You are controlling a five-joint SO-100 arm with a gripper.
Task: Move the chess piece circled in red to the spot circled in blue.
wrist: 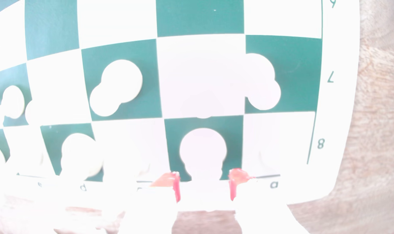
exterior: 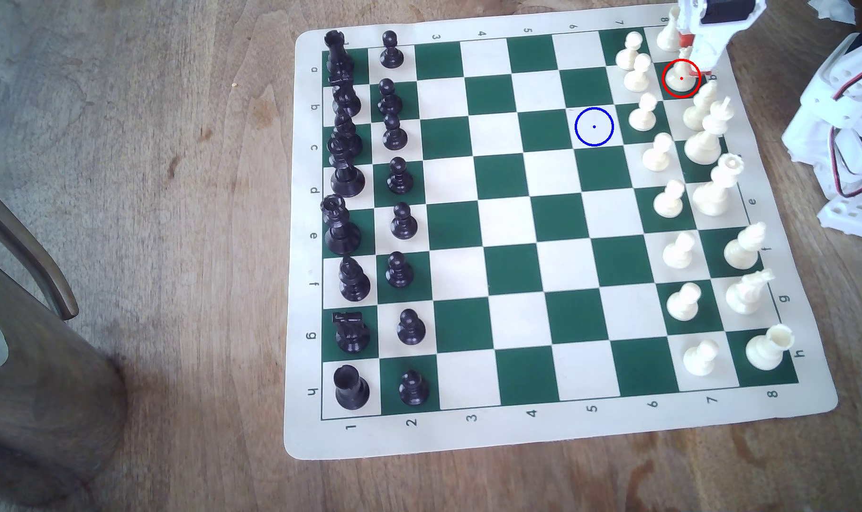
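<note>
The grasp is in hand: the tool is spread open astride the chess piece, unclosed; closing, then lifting toward the spot, is called for.

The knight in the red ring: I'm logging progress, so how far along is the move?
Done: the gripper has reached the knight, red-tipped fingers on either side. In hand: the grasp; the knight stands on its green square, unlifted. Left: carrying it to the blue-ringed square, which is bare.

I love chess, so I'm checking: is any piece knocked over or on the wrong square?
Nothing is knocked over. One oddity: two cream pawns crowd together near the board's top corner in the exterior view, by the circled knight. The gripper straddles that knight.
</note>
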